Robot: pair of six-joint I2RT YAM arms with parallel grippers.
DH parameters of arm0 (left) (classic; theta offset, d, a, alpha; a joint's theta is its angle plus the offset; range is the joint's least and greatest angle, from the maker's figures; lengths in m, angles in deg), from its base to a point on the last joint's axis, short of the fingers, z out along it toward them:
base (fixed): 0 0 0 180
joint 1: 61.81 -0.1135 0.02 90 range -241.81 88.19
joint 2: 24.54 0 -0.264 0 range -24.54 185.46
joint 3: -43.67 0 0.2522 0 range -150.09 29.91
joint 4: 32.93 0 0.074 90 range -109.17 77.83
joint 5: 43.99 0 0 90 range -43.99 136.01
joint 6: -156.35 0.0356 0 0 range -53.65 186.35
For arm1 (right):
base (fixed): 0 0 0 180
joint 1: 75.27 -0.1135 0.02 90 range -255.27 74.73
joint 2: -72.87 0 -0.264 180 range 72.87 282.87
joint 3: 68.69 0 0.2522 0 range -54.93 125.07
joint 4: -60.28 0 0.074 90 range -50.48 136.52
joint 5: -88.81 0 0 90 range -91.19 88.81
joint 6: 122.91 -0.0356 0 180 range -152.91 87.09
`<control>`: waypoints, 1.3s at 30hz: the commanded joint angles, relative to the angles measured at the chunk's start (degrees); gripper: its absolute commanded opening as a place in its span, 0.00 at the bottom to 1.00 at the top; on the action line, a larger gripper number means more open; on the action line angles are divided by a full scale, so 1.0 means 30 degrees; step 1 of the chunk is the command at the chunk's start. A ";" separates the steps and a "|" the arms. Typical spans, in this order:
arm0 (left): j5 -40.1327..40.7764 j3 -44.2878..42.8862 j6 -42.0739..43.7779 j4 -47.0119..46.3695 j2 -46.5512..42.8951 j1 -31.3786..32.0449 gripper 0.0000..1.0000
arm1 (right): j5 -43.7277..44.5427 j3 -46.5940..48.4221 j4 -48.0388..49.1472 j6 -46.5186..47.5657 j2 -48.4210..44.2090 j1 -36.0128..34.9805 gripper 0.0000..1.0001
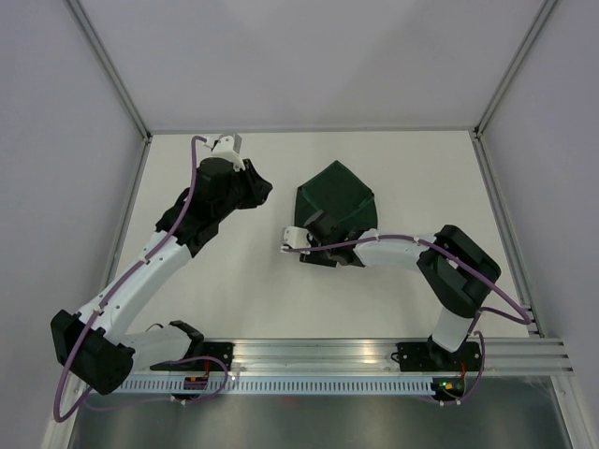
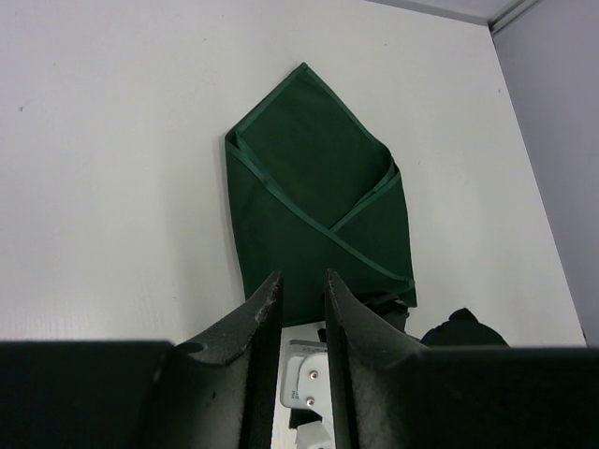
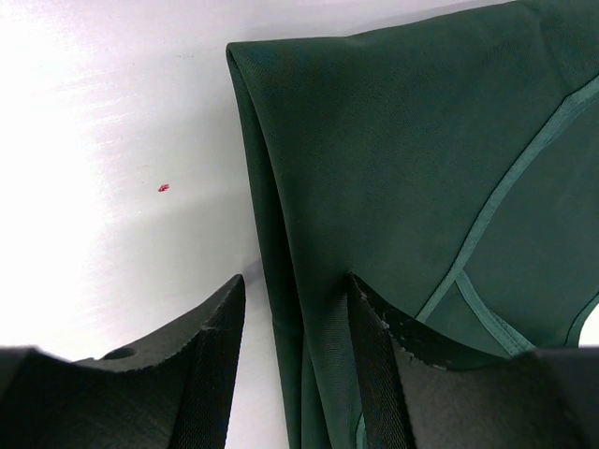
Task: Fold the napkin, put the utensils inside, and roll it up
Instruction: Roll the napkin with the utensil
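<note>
The dark green napkin (image 1: 339, 196) lies folded into a pointed envelope shape in the middle of the white table; it also shows in the left wrist view (image 2: 309, 206) and the right wrist view (image 3: 421, 168). My right gripper (image 1: 320, 227) (image 3: 295, 281) is open, low at the napkin's near-left folded edge. One finger is over the bare table, the other over the cloth, with the edge between them. My left gripper (image 1: 257, 192) (image 2: 301, 278) is raised left of the napkin, narrowly open and empty. The knife is not visible in any view.
The white table (image 1: 234, 281) is bounded by grey walls with metal frame posts at the back corners. A metal rail (image 1: 374, 355) with both arm bases runs along the near edge. A small red speck (image 3: 164, 187) marks the table near the napkin.
</note>
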 commanded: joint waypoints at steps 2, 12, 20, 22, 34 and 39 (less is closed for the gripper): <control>-0.0340 -0.0760 0.0603 0.0278 0.0100 0.0056 0.30 | 0.0132 0.0419 -0.0008 0.0041 0.0321 0.0137 0.54; -0.0574 -0.0701 0.0691 0.0248 0.0246 0.0056 0.30 | -0.0248 0.0388 -0.0329 0.0128 0.0262 0.0781 0.53; -0.0662 -0.0643 0.0662 0.0190 0.0305 0.0027 0.30 | -0.0776 0.0448 -0.0653 0.0099 0.0087 0.1075 0.53; -0.0692 -0.0613 0.0633 0.0190 0.0305 0.0056 0.30 | -0.0806 0.0389 -0.0682 0.0128 0.0028 0.1104 0.53; -0.0897 -0.0321 0.0486 -0.0015 0.0305 0.0056 0.30 | -0.1069 0.0243 -0.0887 0.0157 0.0027 0.1251 0.50; -0.0897 0.0001 0.0427 -0.0103 0.0276 0.0056 0.30 | -0.1420 0.0301 -0.1033 0.0245 0.0203 0.1368 0.45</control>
